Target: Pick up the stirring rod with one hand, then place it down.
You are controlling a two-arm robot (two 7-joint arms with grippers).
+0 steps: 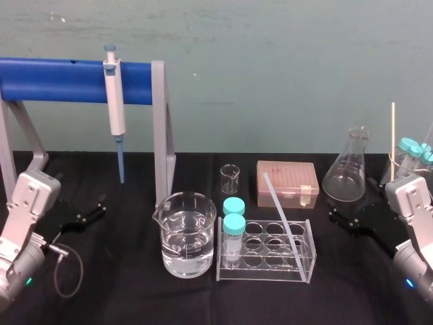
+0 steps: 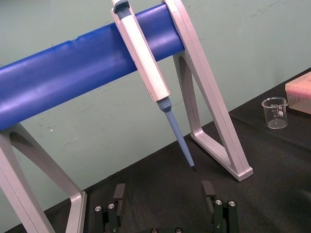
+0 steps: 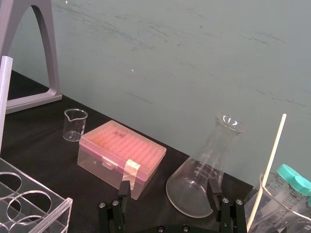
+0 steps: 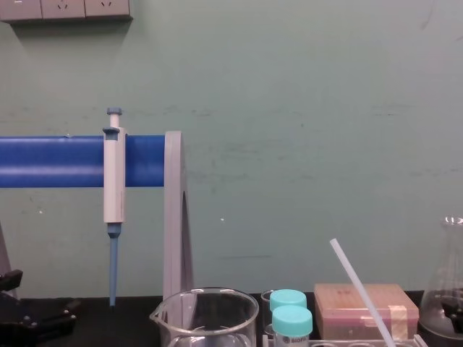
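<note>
Stirring rod point(image 1: 281, 210) leans in tube rack point(image 1: 264, 274), foot at right end, top tilted back toward pink box point(image 1: 287, 181).
Judged light, stiff, slick, brittle: pinch free upper shaft, gently.
Left gripper point(image 1: 95, 208) and right gripper point(image 1: 342, 218) flank rack, fingers spread, empty.

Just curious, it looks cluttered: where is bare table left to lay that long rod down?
Bare table lies between left gripper and water beaker, and between tube rack and right gripper. Behind the rack it is crowded.
</note>
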